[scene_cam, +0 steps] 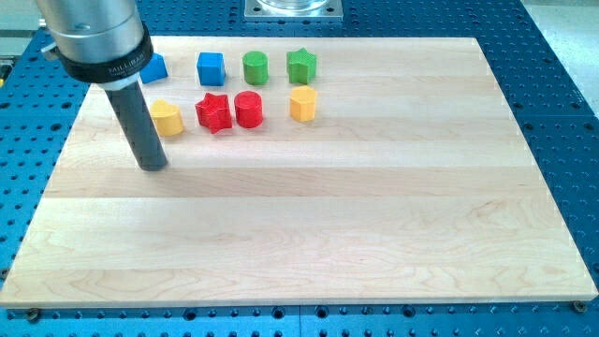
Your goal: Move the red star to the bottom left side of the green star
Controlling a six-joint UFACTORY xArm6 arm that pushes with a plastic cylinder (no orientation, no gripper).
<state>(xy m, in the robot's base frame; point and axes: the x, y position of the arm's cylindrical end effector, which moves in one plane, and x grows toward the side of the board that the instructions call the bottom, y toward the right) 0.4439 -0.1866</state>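
Note:
The red star (213, 112) lies on the wooden board toward the view's top left. The green star (301, 66) lies up and to the right of it, in the top row. A red cylinder (248, 109) sits just right of the red star, between it and the spot below the green star. My tip (153, 168) rests on the board down and to the left of the red star, apart from it, close to the yellow block (167, 119).
A green cylinder (255, 67) and a blue cube (211, 67) stand in the top row. Another blue block (153, 67) is partly hidden behind the arm. A yellow hexagonal block (303, 104) lies below the green star. The board (374, 215) sits on a blue perforated table.

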